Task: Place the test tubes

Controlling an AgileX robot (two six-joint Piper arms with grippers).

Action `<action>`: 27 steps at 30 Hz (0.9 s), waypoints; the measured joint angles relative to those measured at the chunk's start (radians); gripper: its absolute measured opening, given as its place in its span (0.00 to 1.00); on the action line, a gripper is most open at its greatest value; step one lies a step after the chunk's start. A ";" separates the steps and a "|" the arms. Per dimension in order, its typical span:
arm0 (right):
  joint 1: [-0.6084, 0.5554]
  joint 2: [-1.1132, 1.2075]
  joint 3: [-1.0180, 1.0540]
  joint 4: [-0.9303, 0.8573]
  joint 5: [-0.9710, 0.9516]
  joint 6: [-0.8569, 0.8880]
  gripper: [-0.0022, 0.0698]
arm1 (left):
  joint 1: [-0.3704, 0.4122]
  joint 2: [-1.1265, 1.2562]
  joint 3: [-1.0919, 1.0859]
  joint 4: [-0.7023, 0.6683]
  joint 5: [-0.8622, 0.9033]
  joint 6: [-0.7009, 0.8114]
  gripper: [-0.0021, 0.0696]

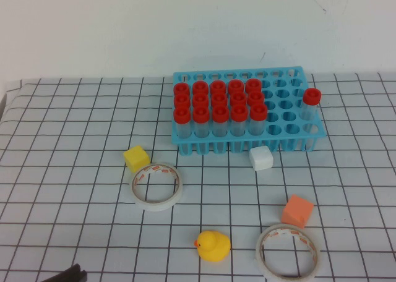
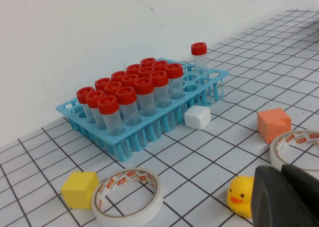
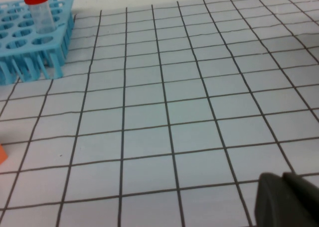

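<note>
Rack (image 1: 284,102), upper centre: fifteen tubes (image 1: 218,102) seated, a lone tube (image 1: 310,104) at its right edge (none loose); I judge placing finished. Left gripper (image 1: 70,273), bottom-left corner, and right gripper (image 3: 284,197), outside the high view: jaws pressed together, empty.

Parked low at the near left corner of the bench with the left gripper (image 1: 65,274), only its dark tip inside the high view; jaws pressed together, gripping nothing. Parked low over the bench too with the right gripper (image 3: 287,199), outside the high view; jaws closed, empty.
</note>
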 joint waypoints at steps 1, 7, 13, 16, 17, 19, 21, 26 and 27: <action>0.000 0.000 0.000 0.000 0.001 0.000 0.03 | 0.000 0.000 0.000 0.000 0.000 0.000 0.03; 0.000 0.000 0.000 0.000 0.001 0.002 0.03 | 0.000 0.000 0.000 0.000 0.000 0.000 0.03; 0.000 0.000 0.000 0.000 0.002 0.002 0.03 | 0.000 0.000 0.000 0.000 0.000 0.000 0.03; 0.000 0.000 0.000 0.002 0.002 0.002 0.03 | 0.000 0.000 0.000 0.000 0.000 0.000 0.03; 0.000 0.000 0.000 0.002 0.002 0.002 0.03 | 0.000 0.000 0.000 0.000 0.000 0.000 0.03; 0.000 0.000 -0.001 0.002 0.002 0.002 0.03 | 0.000 0.000 0.000 0.000 0.000 0.000 0.03; 0.000 0.000 -0.001 0.002 0.002 0.002 0.03 | 0.000 0.000 0.000 0.000 0.000 0.000 0.03; 0.000 0.000 -0.001 0.002 0.004 0.002 0.03 | 0.000 0.000 0.000 -0.003 0.059 0.000 0.03; 0.000 0.000 -0.001 0.002 0.004 0.002 0.03 | 0.000 -0.001 0.000 -0.017 0.074 0.000 0.03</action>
